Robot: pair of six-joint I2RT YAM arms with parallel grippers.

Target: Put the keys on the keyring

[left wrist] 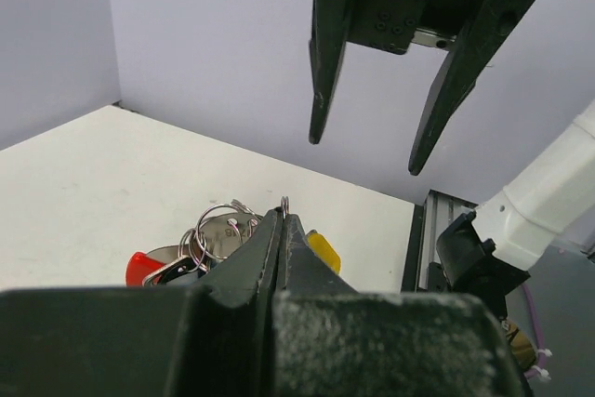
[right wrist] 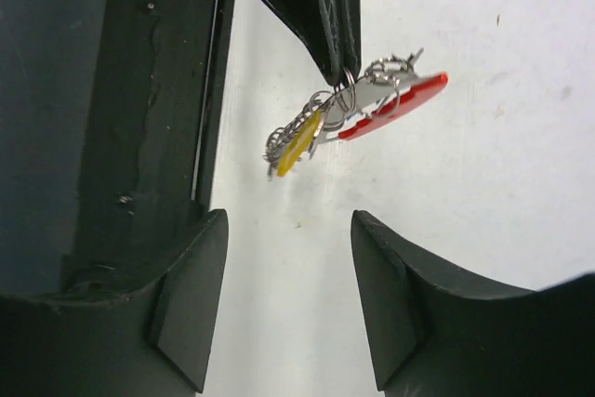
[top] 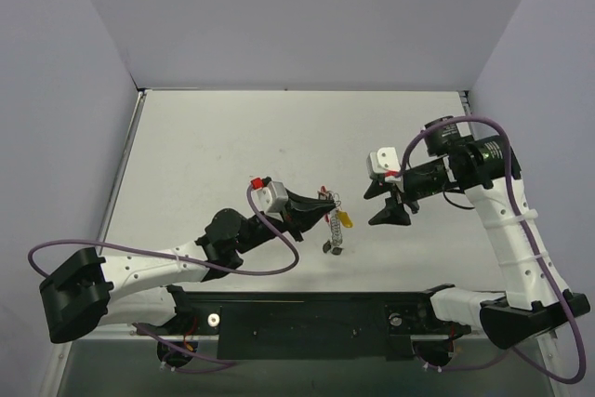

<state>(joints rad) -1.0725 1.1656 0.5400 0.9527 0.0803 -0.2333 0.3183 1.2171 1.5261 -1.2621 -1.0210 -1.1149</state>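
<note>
Mid-frame, the left pincer (top: 325,200) clenches the keyring (right wrist: 347,81) with keys (right wrist: 400,99) dangling, while the right pincer (top: 382,204) stands released nearby; threading seems unfinished, so next close the right pincer on the yellow piece.

The tabletop (top: 232,137) lay open across the upper frame. At centre, the left gripper (top: 323,203) and its hanging keyring (top: 336,230) blocked the way, with a narrow gap before the right gripper (top: 379,205).

White tabletop (top: 232,137) below me, matte, w/ a few faint scuffs and one dark speck (right wrist: 497,19). Pale lilac-grey walls (top: 307,16) on 3 sides, plain. Black mounting plate (top: 307,313) along nr edge. Thin metal strip (top: 121,178) runs down tabletop's L edge.
</note>
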